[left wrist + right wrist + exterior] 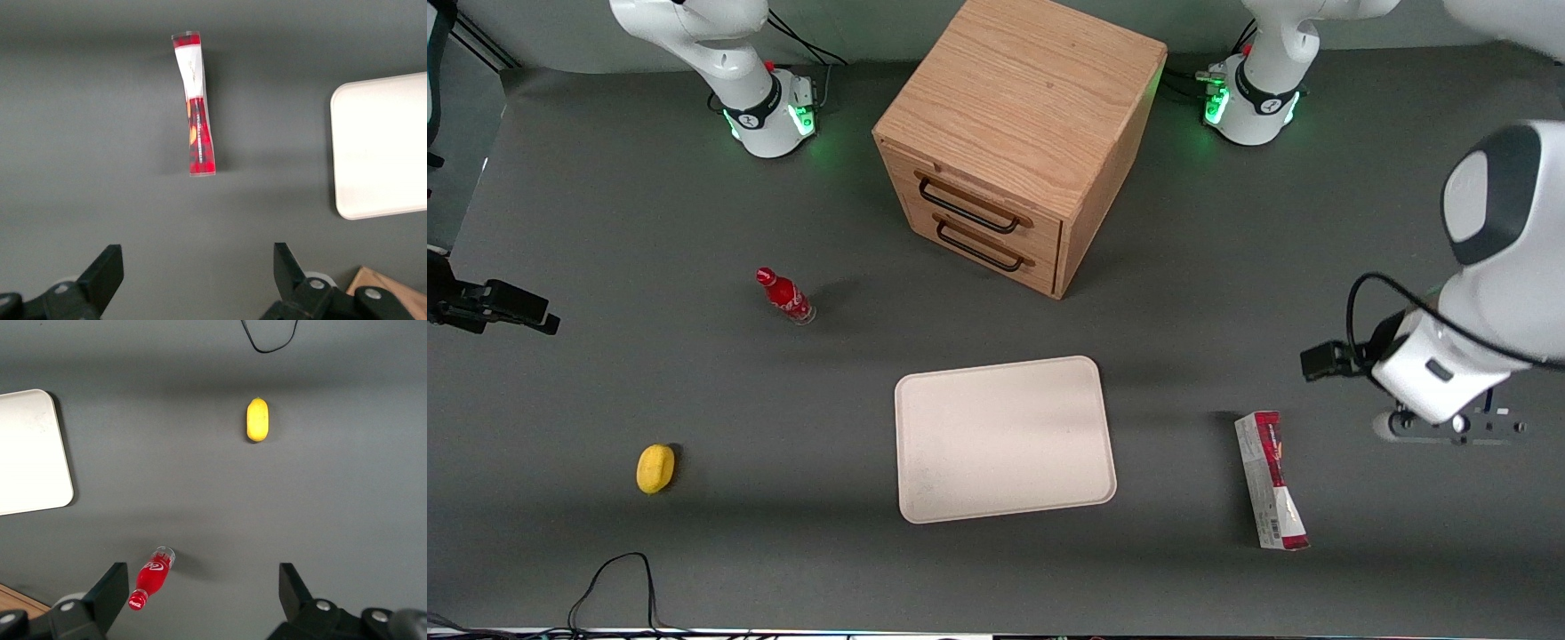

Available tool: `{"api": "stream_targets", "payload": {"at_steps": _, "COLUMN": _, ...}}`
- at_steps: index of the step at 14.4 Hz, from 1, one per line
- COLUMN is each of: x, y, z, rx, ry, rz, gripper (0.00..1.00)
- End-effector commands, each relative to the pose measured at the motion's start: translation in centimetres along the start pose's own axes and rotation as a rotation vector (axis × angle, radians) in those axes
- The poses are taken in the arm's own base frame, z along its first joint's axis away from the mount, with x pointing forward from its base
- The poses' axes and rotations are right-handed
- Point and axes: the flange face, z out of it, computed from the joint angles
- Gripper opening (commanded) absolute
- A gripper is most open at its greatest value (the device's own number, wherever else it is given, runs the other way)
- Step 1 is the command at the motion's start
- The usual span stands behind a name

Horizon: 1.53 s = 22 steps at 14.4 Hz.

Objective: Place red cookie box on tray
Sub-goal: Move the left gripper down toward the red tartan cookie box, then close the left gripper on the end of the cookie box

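A yellow lemon sits toward the parked arm's end of the counter, with a small red bottle standing farther from the front camera. Mid-counter, the wooden two-drawer cabinet, and in front of it the cream tray, bare. Toward the working arm's end lies the red cookie box, flat on the counter, apart from the tray. The end effector hovers above the counter near the box, fingers spread wide, holding nothing.

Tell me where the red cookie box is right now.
The red cookie box lies flat on the table beside the tray, toward the working arm's end; the open gripper hovers apart from it.
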Motion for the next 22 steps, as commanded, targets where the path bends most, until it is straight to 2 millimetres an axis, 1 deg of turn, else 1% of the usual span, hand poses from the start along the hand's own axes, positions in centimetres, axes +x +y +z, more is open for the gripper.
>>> {"api": "stream_targets", "payload": {"at_steps": 1, "x": 3.2, "y": -0.7, "z": 0.8, "rx": 0.005, "ry": 0.027, "rz": -0.030, "gripper": 1.00}}
{"api": "stream_targets", "payload": {"at_steps": 2, "x": 3.7, "y": -1.1, "z": 1.3, "rx": 0.005, "ry": 0.035, "rz": -0.035, "gripper": 1.00}}
{"api": "stream_targets", "payload": {"at_steps": 4, "x": 4.4, "y": -1.7, "z": 1.5, "rx": 0.000, "ry": 0.068, "rz": -0.045, "gripper": 1.00}}
{"api": "stream_targets", "payload": {"at_steps": 6, "x": 4.9, "y": -1.7, "z": 2.9, "rx": 0.001, "ry": 0.060, "rz": -0.045, "gripper": 1.00}}
{"api": "stream_targets", "payload": {"at_steps": 8, "x": 5.8, "y": -1.7, "z": 6.5, "rx": 0.004, "ry": 0.027, "rz": -0.045, "gripper": 1.00}}
{"api": "stream_targets", "payload": {"at_steps": 10, "x": 6.7, "y": -1.5, "z": 10.8, "rx": 0.009, "ry": -0.012, "rz": -0.044, "gripper": 1.00}}
{"api": "stream_targets", "payload": {"at_steps": 12, "x": 7.2, "y": -1.5, "z": 15.1, "rx": 0.011, "ry": -0.046, "rz": -0.048, "gripper": 1.00}}
{"api": "stream_targets", "payload": {"at_steps": 13, "x": 7.3, "y": -1.6, "z": 16.6, "rx": 0.004, "ry": -0.038, "rz": -0.051, "gripper": 1.00}}
{"api": "stream_targets", "payload": {"at_steps": 19, "x": 7.9, "y": -1.6, "z": 24.1, "rx": 0.004, "ry": -0.042, "rz": -0.053, "gripper": 1.00}}
{"api": "stream_targets", "payload": {"at_steps": 20, "x": 7.8, "y": -1.6, "z": 25.0, "rx": 0.005, "ry": -0.053, "rz": -0.052, "gripper": 1.00}}
{"api": "stream_targets", "payload": {"at_steps": 22, "x": 7.9, "y": -1.7, "z": 25.9, "rx": 0.006, "ry": -0.059, "rz": -0.051, "gripper": 1.00}}
